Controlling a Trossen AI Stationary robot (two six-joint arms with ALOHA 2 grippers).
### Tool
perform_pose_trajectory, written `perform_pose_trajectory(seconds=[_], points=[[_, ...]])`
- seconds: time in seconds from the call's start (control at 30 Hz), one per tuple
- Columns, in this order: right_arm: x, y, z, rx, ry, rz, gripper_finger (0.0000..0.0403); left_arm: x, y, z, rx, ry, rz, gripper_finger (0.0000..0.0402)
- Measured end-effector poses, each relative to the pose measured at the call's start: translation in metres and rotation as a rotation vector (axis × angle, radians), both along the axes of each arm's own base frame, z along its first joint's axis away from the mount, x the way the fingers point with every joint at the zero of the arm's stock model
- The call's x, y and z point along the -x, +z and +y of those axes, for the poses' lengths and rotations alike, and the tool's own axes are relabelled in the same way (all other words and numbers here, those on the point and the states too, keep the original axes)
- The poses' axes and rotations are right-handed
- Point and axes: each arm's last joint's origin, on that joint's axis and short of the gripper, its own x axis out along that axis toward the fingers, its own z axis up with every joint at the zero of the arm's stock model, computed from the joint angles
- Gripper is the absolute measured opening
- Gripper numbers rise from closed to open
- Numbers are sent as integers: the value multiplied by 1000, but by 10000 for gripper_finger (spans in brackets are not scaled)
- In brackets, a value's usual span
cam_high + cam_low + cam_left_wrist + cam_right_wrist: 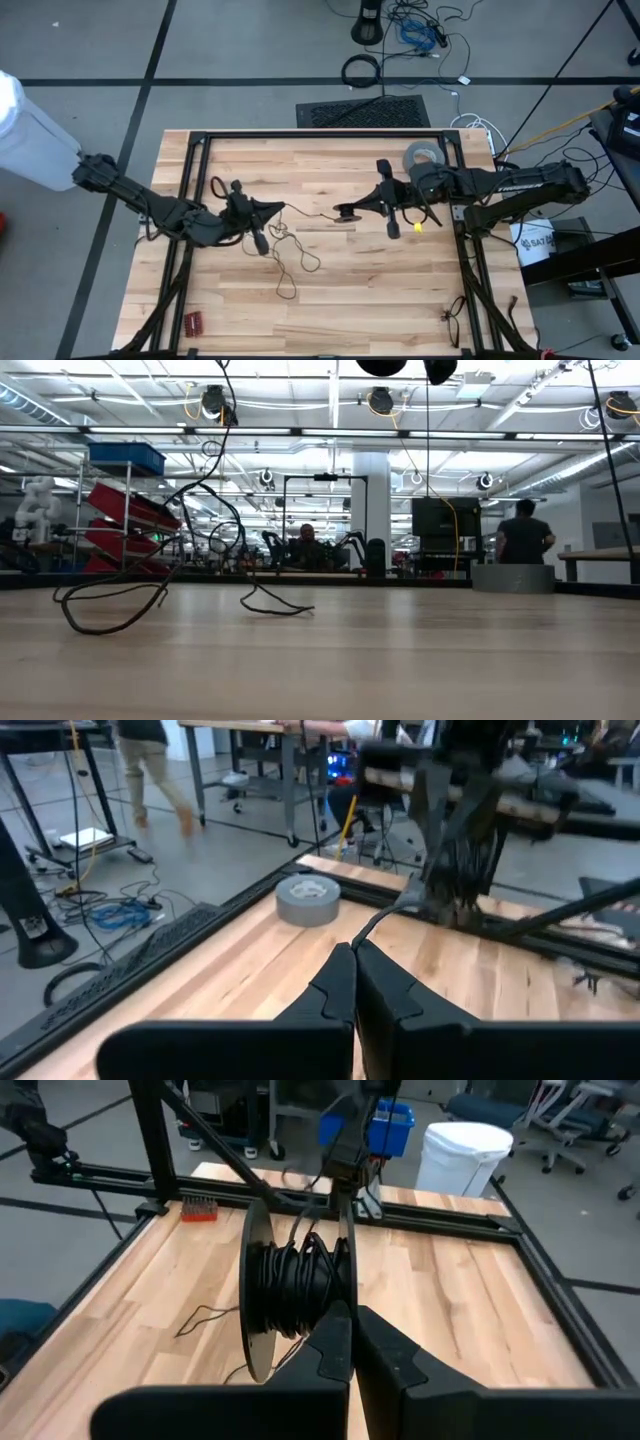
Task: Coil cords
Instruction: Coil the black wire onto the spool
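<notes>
Black cord (290, 250) partly wound on spool (290, 1295); loose loops left across wooden worktop (330, 300). Left tool (352, 952) pressed together, pinching the cord; right tool (345, 1315) pressed together at the spool. Roughly midway, judging by slack.

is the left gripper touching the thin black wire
Touching. In the left wrist view the thin black wire comes straight out from between the closed fingertips of the left gripper, pinched there with no gap.
</notes>
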Motion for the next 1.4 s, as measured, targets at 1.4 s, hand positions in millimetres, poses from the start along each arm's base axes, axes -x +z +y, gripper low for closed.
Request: perform_pose_trajectory(seconds=[1.4], points=[[-13,-21,-3,-25,15,126,0,-53,-18,4,-46,28,-79,2]])
